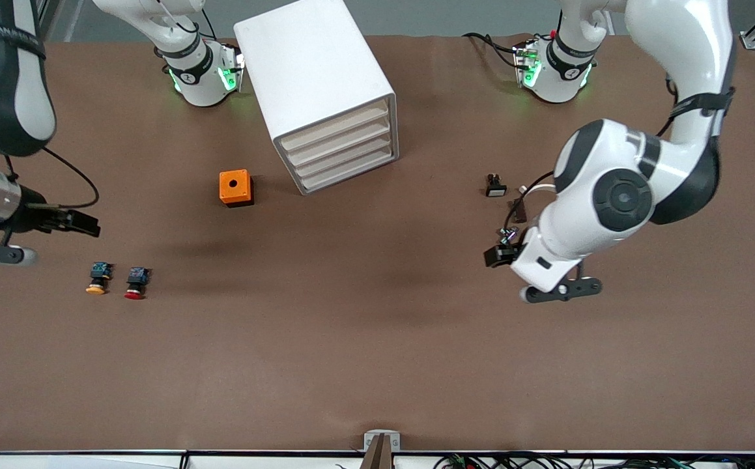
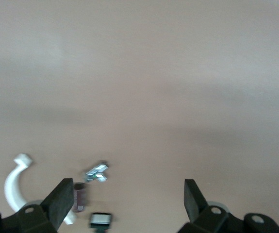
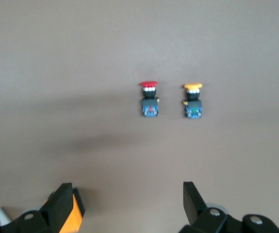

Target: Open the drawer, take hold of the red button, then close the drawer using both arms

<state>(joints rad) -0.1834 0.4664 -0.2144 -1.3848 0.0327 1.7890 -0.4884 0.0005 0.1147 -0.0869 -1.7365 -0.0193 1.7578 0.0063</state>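
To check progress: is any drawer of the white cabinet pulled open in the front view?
No, all drawers of the white cabinet sit flush and closed.

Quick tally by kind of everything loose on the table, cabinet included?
Push-buttons: 2, red-capped button and yellow-capped button
Orange box: 1
Drawer cabinet: 1
Small black-and-white part: 1
White curved piece: 1
Dark brown block: 1
Small metal part: 1
Total: 8

Both arms hang above the worktop (image 1: 364,339) with nothing held. The left gripper (image 2: 127,204) has its fingers spread wide. The right gripper (image 3: 127,204) likewise.
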